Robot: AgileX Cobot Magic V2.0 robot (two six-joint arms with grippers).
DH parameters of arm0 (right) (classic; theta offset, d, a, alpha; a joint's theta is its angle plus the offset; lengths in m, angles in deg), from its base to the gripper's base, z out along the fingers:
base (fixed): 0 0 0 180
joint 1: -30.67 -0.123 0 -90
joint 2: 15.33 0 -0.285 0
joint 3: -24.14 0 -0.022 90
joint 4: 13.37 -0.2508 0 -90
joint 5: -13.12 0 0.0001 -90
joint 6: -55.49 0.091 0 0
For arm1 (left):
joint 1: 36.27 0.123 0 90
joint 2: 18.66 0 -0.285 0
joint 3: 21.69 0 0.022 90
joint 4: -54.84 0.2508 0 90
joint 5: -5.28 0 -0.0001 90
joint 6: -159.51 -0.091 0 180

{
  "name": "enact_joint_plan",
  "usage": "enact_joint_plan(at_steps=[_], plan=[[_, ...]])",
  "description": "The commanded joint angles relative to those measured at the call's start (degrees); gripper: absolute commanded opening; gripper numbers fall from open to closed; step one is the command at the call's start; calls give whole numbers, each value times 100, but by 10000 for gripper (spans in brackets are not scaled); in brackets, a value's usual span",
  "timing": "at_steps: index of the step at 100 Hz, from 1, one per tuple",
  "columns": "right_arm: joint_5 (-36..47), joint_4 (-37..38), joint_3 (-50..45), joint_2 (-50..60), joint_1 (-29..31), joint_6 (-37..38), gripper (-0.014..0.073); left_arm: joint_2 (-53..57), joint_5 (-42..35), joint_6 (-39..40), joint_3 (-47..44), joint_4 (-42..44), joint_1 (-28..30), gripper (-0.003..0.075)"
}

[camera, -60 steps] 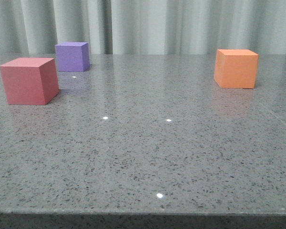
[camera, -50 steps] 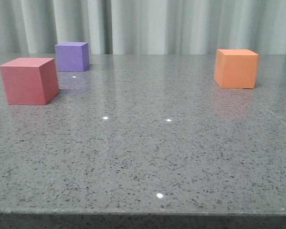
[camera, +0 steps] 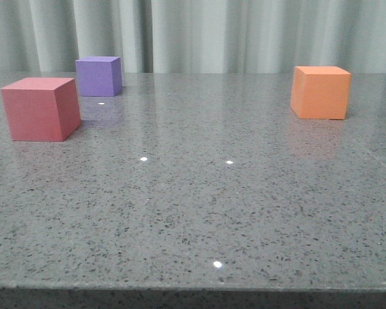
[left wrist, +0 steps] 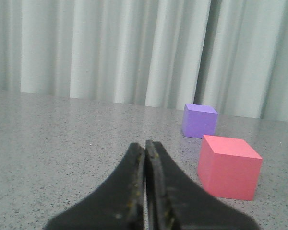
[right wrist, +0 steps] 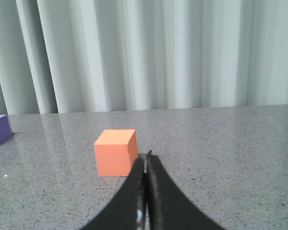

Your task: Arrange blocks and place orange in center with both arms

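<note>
Nothing arranged yet. Red cube [camera: 40, 108] sits near-left on the table [camera: 199, 212], purple cube [camera: 99, 76] just behind it at the far left, orange cube [camera: 320, 92] well apart at the far right — not in the center. Left gripper [left wrist: 145, 146] and right gripper [right wrist: 146, 158] both clenched, empty, clear of the cubes. All moves appear still to come — the orange must get between the other two.

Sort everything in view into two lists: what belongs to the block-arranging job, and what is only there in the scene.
Belongs to the job:
orange cube
red-pink cube
purple cube
left gripper, shut
right gripper, shut

Only there in the scene:
grey speckled table
pale curtain
</note>
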Motion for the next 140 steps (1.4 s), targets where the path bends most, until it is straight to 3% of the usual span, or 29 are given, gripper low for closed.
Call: enact_joint_plan(at_steps=[1,21,52,61,76,83,111,140], plan=[[-399,-39,826,-597,29,-38,-68,77,-433,48,-236,-57,30,-20],[-2031,-39,2438,-2144,29,-38,-68,77,-433,48,-236,-57,30,-20],[-2011,-46,2940,-3564,24,-38,-44,77,-433,48,-236,-57,30,-20],[-2072,-74,2940,-3766,24,-38,89,77,-433,48,-236,-57,30,-20],[-2213,-98,2940,-3870,24,-38,524,77,-433,48,-236,-57,30,-20],[-2220,-98,2940,-3870,24,-38,672,77,-433,48,-236,-57,30,-20],[-2137,-461,3182,-4077,17,-38,644,77,-433,48,-236,-57,30,-20],[-2109,-697,4425,-6037,-446,-38,644,77,-433,48,-236,-57,30,-20]])
